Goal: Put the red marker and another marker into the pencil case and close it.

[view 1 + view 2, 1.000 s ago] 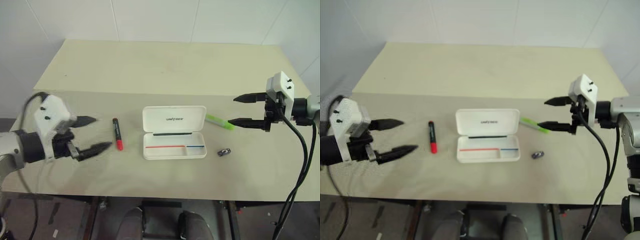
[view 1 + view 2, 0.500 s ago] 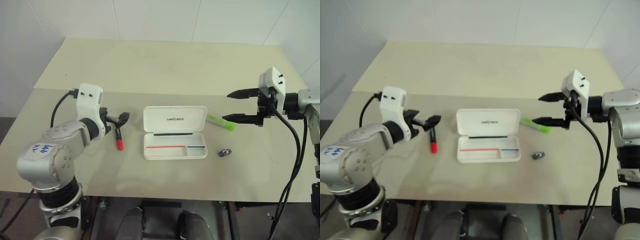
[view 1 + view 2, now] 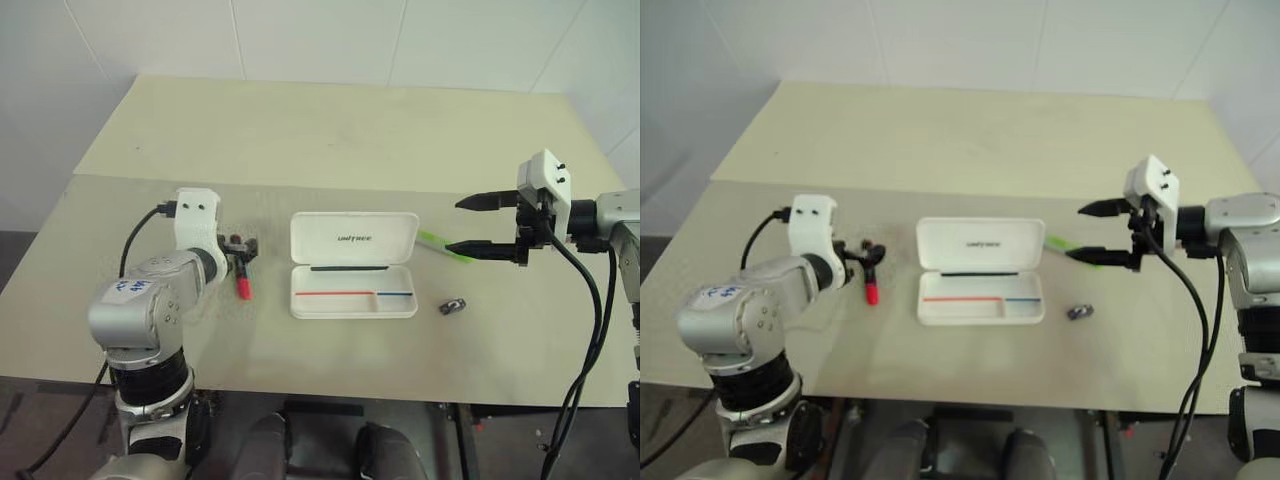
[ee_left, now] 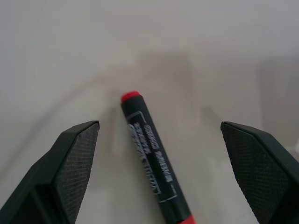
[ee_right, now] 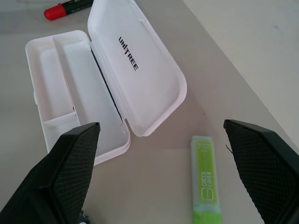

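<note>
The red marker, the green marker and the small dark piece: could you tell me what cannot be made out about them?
- Red marker: barrel print too blurred to read; its near end is cut off by the left wrist view's edge.
- Green marker: its far end is hidden behind the right hand in the eye views.
- Small dark piece: too small to identify.

My left gripper (image 3: 241, 250) sits low at nine o'clock, jaws spread, elbow bent. My right gripper (image 3: 470, 224) hovers at three o'clock, jaws spread, pointing inward.
</note>
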Tool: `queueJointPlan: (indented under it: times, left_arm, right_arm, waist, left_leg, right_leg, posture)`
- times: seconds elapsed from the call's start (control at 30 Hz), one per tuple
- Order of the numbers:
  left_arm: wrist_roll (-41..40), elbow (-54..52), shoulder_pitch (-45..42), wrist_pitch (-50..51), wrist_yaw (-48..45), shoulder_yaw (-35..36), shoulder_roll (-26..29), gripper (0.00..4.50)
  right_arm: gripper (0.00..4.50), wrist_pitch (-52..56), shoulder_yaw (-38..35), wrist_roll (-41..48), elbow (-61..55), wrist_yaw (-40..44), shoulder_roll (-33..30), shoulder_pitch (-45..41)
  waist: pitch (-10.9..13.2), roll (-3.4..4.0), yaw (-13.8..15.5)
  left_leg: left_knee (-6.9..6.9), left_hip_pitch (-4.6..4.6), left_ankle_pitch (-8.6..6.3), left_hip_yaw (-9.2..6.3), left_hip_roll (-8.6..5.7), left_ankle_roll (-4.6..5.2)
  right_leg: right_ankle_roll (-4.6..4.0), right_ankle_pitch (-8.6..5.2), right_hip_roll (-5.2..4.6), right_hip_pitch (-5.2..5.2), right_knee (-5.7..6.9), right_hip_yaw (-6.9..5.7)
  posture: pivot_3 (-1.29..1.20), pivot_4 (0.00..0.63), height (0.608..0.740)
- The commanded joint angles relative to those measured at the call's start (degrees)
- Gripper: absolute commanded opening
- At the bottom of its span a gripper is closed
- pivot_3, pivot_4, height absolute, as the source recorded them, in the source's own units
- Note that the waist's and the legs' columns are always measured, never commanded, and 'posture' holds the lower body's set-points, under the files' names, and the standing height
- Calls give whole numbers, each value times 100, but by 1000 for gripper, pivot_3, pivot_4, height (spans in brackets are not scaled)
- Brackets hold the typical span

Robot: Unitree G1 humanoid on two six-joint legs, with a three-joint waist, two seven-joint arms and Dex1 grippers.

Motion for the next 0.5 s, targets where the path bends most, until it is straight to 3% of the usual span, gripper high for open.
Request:
queueJointPlan:
  times: [0.03,0.5]
  left_arm:
    - [145,330,83,-617,130,-254,-165,4446]
    - [338,1348,213,-1427,245,-559,-347,4446]
  right_arm:
    - [4500,27,-266,112,-267,-11,-212,-12]
    - [4500,345,-715,335,-982,-304,-415,623]
  waist:
    - [0,1,4]
    - [-2,4,21]
  left_leg:
    - [-1,0,0,0,0,-1]
    - [7,3,-2,2,-2,2]
  right_leg:
    - [0,0,0,0,0,1]
    - [0,0,-3,6,-4,-1]
  posture:
    - [0,150,740]
    - [0,150,740]
